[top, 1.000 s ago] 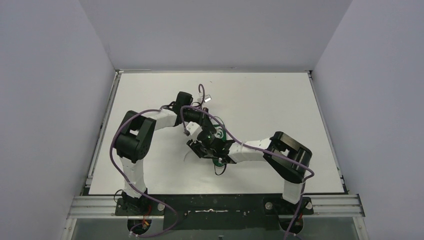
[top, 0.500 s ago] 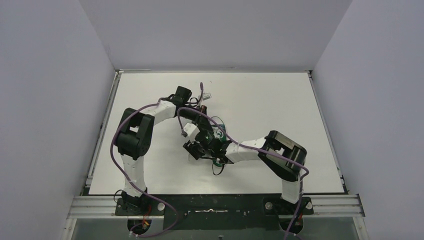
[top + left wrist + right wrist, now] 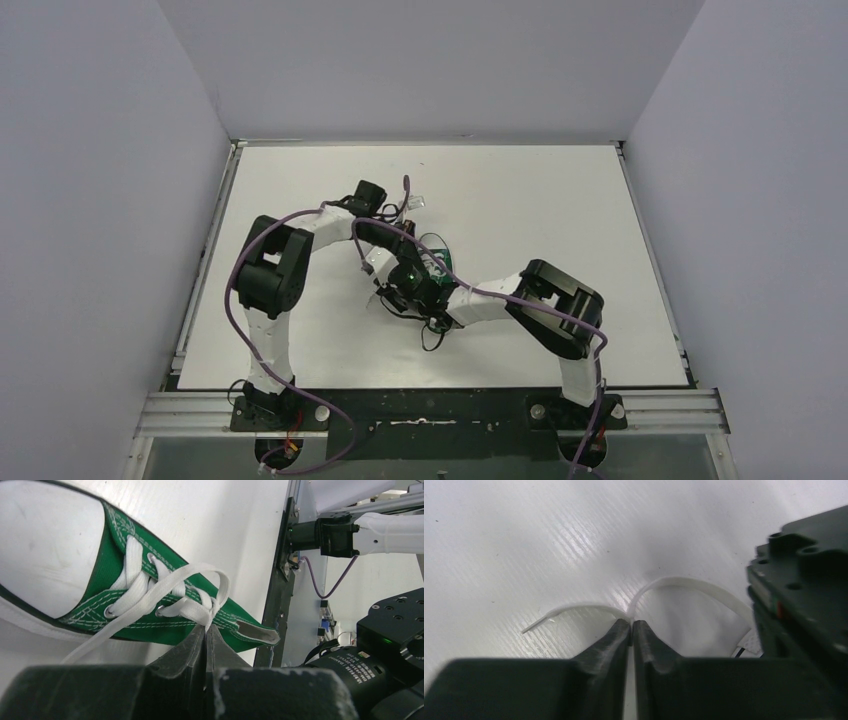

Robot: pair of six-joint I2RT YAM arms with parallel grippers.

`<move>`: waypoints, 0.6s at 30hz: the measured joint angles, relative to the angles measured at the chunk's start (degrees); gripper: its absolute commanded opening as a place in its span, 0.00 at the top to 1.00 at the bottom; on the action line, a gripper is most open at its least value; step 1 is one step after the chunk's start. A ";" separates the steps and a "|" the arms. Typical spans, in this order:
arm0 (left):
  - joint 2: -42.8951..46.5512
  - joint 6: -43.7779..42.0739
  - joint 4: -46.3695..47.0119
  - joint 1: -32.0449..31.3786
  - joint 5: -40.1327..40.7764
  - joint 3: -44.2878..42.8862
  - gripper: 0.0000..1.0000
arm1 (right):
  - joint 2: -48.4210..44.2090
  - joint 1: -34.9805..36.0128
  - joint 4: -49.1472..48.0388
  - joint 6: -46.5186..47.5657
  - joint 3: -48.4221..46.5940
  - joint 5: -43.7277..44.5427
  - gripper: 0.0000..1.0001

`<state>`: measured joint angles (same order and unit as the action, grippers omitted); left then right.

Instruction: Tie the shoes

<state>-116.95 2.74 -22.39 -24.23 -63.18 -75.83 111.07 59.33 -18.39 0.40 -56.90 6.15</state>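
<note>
While the green sneaker point(image 3: 107, 570) lies near the middle of the table point(image 3: 560, 200), the left gripper point(image 3: 206, 632) is clamped on its white lace point(image 3: 170, 587) by the eyelets; the right gripper point(image 3: 631, 625) pinches a loose stretch nearby.

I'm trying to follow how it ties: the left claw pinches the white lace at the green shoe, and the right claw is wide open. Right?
Not quite. The right gripper is shut, not open: the right wrist view shows its fingertips pinching a strand of the white lace. The left gripper does pinch the white lace at the green shoe.
</note>
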 measured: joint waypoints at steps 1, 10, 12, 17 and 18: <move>0.00 0.02 -0.02 0.04 0.28 0.39 1.00 | -0.09 0.02 0.04 -0.09 0.31 0.02 1.00; 1.88 2.97 2.12 0.98 1.79 1.99 1.00 | -8.79 1.27 5.27 -2.27 2.29 -2.08 1.00; 3.30 5.03 4.52 1.03 1.86 3.39 1.00 | -11.58 1.53 6.25 -3.34 2.86 -3.21 1.00; 5.92 12.44 13.53 1.03 1.88 7.87 1.00 | -17.57 1.77 10.36 -7.52 3.06 -6.47 1.00; 6.27 14.19 15.85 1.03 2.08 8.94 1.00 | -18.97 1.60 11.91 -8.72 3.04 -7.39 1.00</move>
<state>-110.67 16.93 -6.55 -23.20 -61.10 -66.89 92.09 60.93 -6.48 -8.32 -53.87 -1.23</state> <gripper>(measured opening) 0.004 0.027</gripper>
